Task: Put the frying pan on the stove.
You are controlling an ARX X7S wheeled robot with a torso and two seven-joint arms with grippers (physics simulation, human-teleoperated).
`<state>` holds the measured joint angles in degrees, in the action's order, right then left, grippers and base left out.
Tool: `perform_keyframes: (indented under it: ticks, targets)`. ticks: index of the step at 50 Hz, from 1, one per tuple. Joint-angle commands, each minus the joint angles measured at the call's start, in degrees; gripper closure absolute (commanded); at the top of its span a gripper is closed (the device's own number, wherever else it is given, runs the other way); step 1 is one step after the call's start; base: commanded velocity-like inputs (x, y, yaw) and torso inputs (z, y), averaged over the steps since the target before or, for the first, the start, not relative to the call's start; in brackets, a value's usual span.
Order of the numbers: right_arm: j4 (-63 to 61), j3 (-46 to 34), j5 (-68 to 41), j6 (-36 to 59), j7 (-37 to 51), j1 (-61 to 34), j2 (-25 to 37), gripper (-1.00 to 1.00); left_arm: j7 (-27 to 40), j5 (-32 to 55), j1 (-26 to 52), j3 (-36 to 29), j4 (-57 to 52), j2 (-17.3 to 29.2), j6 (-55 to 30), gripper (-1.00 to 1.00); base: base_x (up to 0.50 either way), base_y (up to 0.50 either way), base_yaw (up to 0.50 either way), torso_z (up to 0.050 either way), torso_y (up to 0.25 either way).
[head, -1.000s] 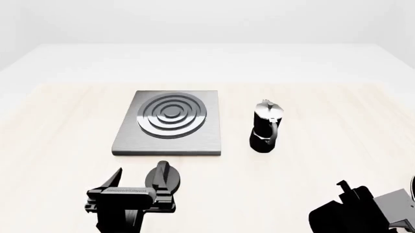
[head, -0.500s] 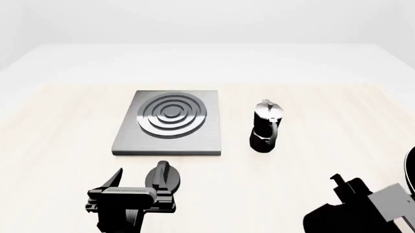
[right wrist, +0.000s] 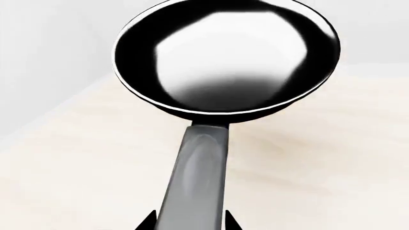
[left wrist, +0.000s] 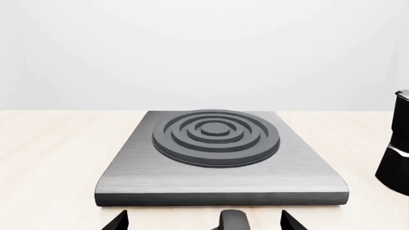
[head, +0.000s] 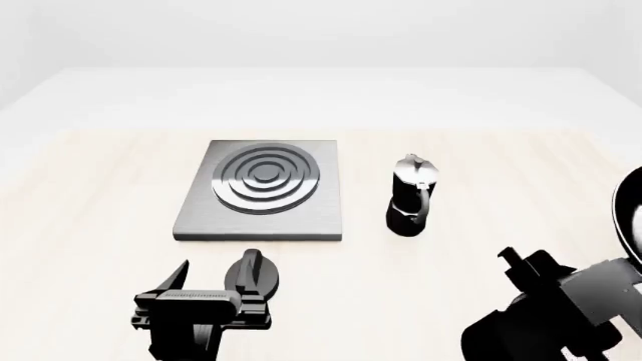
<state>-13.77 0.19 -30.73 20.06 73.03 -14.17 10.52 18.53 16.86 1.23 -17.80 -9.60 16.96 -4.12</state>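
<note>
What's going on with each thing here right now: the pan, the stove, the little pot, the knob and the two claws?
Frying pan: empty, handle between the right gripper's fingertips.
Stove: flat on the table, rings bare.
Moka pot: upright, lid closed, beside the stove.
Knob: on the table, before the stove.
Left gripper: open, empty.

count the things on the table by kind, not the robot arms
Flat square dark grey metal stove with raised rings: 1
Small black moka pot with silver lid: 1
Small round black knob: 1
Total: 3
</note>
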Motion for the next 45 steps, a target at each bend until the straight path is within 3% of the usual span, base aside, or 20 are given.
perform_keyframes:
  ticks: [1, 13, 45]
  targets:
    - [-4.64, -2.20, 1.44, 1.17, 0.01, -0.69, 1.31, 1.00, 0.17, 0.20, -0.08, -0.21, -0.41, 0.25, -0.07, -1.00, 0.00, 0.00, 0.00, 0.000, 0.000]
    - [-10.41, -4.70, 0.46, 3.43, -0.75, -1.00, 2.29, 1.00, 0.04, 0.16, 1.28, -1.37, 0.03, -0.39, -0.72, -1.00, 0.00, 0.00, 0.00, 0.000, 0.001]
    - [-10.32, -12.31, 1.75, 1.97, -7.19, -1.62, 2.89, 1.00, 0.41, 0.17, 0.93, -2.32, 0.10, 0.16, -0.61, -1.00, 0.00, 0.00, 0.00, 0.000, 0.002]
